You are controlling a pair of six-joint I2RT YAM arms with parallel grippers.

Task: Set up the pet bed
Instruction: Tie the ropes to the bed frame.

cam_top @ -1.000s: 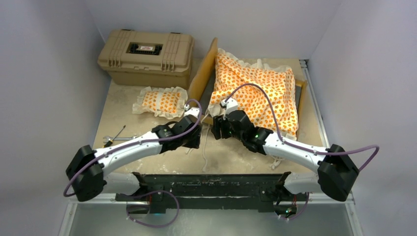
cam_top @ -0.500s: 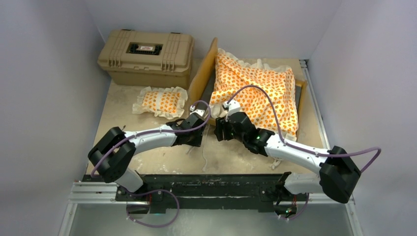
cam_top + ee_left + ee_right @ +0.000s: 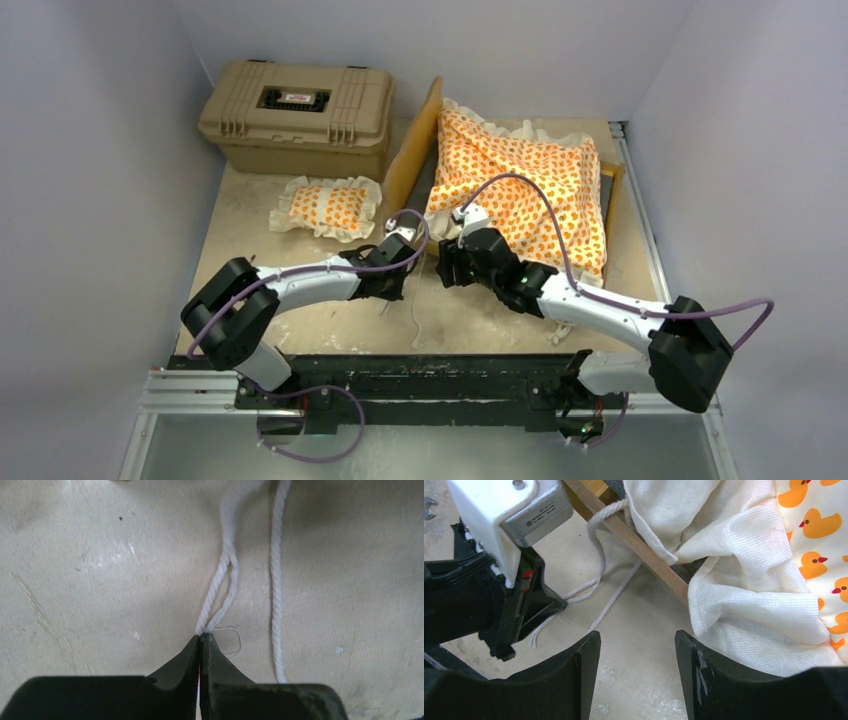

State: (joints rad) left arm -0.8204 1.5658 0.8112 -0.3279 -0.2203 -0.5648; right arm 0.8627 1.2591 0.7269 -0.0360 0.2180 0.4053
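Note:
The light-wood bed frame (image 3: pixel 418 140) stands at the back right, with its headboard tilted up on the left side. The orange-patterned mattress cushion (image 3: pixel 525 185) lies bunched in it, its white ruffle (image 3: pixel 744 595) hanging over the near rail (image 3: pixel 644 555). The small matching pillow (image 3: pixel 328 207) lies on the table left of the frame. White cords (image 3: pixel 415 310) trail from the frame's near corner. My left gripper (image 3: pixel 202 636) is shut on the frayed end of one cord (image 3: pixel 220 587) at the table surface. My right gripper (image 3: pixel 636 640) is open and empty, just right of the left gripper (image 3: pixel 514 615), beside the ruffle.
A tan plastic hard case (image 3: pixel 298 115) stands at the back left, behind the pillow. A second cord (image 3: pixel 276 605) lies to the right of the held one. Walls close in the table on the left, back and right.
My left arm has moved so its gripper sits lower, at the cords. My right gripper has shifted slightly. The bed, cushion and pillow have not moved.

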